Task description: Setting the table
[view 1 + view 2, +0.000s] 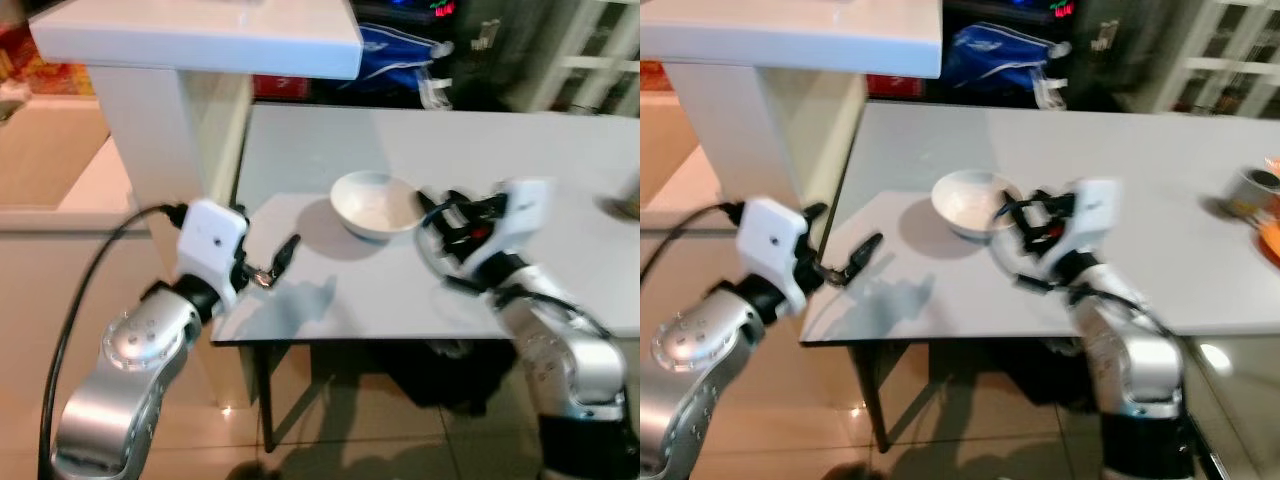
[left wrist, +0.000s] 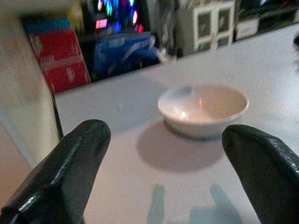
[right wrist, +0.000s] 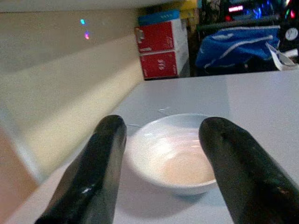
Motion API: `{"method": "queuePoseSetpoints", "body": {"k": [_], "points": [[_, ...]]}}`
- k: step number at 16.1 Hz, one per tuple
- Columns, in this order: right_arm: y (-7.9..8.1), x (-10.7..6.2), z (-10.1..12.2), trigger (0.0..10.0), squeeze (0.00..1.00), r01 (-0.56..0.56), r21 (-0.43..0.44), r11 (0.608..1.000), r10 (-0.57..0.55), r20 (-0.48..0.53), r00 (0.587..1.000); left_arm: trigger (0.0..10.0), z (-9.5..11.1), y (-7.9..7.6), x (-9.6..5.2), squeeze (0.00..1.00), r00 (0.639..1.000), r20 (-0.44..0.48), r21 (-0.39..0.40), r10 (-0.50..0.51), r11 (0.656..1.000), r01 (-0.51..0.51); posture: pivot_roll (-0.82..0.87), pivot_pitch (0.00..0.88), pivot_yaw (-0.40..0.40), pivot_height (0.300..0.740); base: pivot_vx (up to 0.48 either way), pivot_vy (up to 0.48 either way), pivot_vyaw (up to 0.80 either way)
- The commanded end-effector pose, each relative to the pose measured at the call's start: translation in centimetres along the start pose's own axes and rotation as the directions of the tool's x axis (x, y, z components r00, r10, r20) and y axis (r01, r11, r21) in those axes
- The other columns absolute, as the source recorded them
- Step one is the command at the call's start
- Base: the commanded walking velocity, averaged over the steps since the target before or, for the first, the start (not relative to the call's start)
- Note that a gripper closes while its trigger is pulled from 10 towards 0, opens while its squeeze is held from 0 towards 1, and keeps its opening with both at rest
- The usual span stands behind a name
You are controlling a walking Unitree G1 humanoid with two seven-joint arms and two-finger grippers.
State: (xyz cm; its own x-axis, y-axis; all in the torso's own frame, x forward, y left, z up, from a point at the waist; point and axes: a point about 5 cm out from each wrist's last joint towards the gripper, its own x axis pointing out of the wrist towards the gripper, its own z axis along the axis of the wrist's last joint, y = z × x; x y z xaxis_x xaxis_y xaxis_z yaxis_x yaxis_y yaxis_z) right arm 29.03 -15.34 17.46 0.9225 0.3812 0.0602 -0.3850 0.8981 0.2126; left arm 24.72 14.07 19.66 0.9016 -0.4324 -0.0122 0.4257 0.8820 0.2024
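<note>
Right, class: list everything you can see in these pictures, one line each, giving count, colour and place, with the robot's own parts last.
Bowl: one, white, upright on the table between the grippers.
Table: one, pale grey, before the robot.
Counter: one, white, beyond the table's left corner.
Bag: one, blue, behind the table.
Boxes: two, red, stacked beside the bag.
Left gripper: one, black fingers, open, over the table's left edge.
Right gripper: one, black fingers, open, beside the bowl.

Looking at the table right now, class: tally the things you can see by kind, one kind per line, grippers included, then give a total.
White bowl: 1
Grey table: 1
Robot grippers: 2, the left gripper and the right gripper, both open
Red boxes, stacked beyond the table: 2
Blue bag: 1
Total: 7
</note>
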Motion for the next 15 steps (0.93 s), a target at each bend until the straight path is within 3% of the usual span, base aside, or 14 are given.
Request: {"method": "queuePoseSetpoints", "body": {"k": [1,2,4,5,9,15], "points": [[1.2,0.3,0.7,10.0,1.00,-0.023,-0.018,1.000,0.023,0.018,1.000,10.0,0.1,0.6,0.0,1.00,0.999,0.009,0.013,0.034,0.999,-0.035,0.04,0.001,-0.057,0.740,0.000,0.480,0.00],[1.7,0.4,0.4,10.0,1.00,-0.027,-0.021,0.999,0.027,0.008,1.000,10.0,0.4,0.8,0.1,1.00,0.999,0.025,0.021,0.045,0.999,-0.045,0.05,0.000,-0.062,0.740,0.000,0.480,0.00],[2.4,0.6,-0.1,10.0,1.00,-0.028,-0.066,0.997,0.026,-0.027,0.999,10.0,0.5,0.8,-0.1,0.00,0.999,0.035,0.017,0.042,0.999,-0.043,0.06,0.000,-0.071,0.740,0.000,0.480,0.00],[2.5,0.6,-0.1,10.0,0.00,-0.030,-0.074,0.997,0.028,-0.031,0.999,10.0,0.5,0.8,-0.2,0.00,0.999,0.033,0.025,0.042,0.999,-0.043,0.06,0.000,-0.074,0.740,0.000,0.480,0.00],[3.2,1.3,-0.3,10.0,0.00,-0.028,-0.088,0.996,0.023,-0.058,0.998,10.0,0.5,1.9,-0.3,0.00,0.994,0.036,0.082,0.104,0.991,-0.107,0.07,0.000,-0.083,0.740,0.000,0.480,0.00],[3.3,2.5,-0.2,10.0,0.00,0.045,-0.128,0.991,-0.050,-0.036,0.998,10.0,1.0,3.5,0.8,0.00,0.967,0.055,0.127,0.247,0.959,-0.252,0.07,0.000,-0.076,0.740,0.000,0.480,0.00]]}}
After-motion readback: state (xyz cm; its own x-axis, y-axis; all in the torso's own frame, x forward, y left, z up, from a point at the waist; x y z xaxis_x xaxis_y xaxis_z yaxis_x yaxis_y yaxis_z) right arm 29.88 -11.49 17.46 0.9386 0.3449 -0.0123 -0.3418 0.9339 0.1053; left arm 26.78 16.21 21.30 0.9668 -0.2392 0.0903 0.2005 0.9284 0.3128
